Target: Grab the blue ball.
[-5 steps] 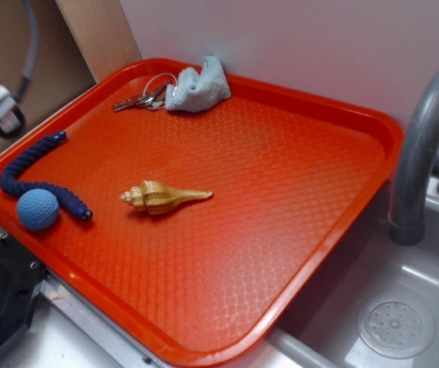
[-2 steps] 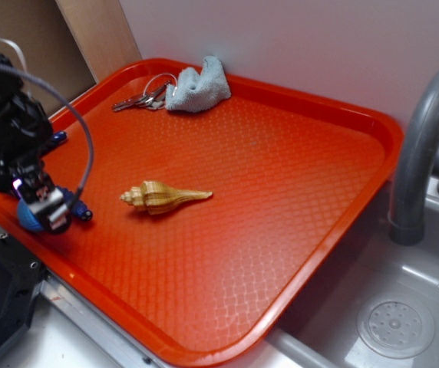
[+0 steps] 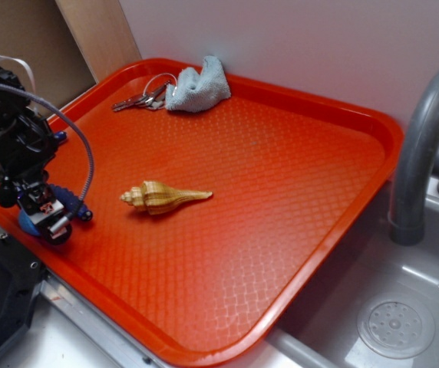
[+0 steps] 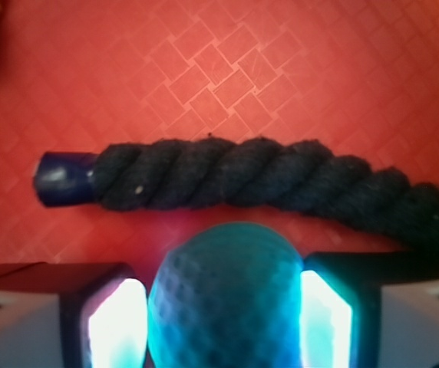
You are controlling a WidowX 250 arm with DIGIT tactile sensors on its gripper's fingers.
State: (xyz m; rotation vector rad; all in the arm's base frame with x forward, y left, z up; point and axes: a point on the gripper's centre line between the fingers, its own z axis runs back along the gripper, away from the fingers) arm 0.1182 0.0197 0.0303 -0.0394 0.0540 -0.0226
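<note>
Pincer down at near-left corner of red tray. Blue ball sits between its fingers, one pad at each side; contact on left side unclear, so cannot tell whether clamped. In exterior view ball mostly hidden under pincer. Dark navy rope lies just beyond ball, capped end to right. Shell mid-tray, apart. Keys and grey cloth at far edge. Faucet at right.

Even soft daylight outside, wrist view blurred, white glare on claw pads, ball tinted cyan
</note>
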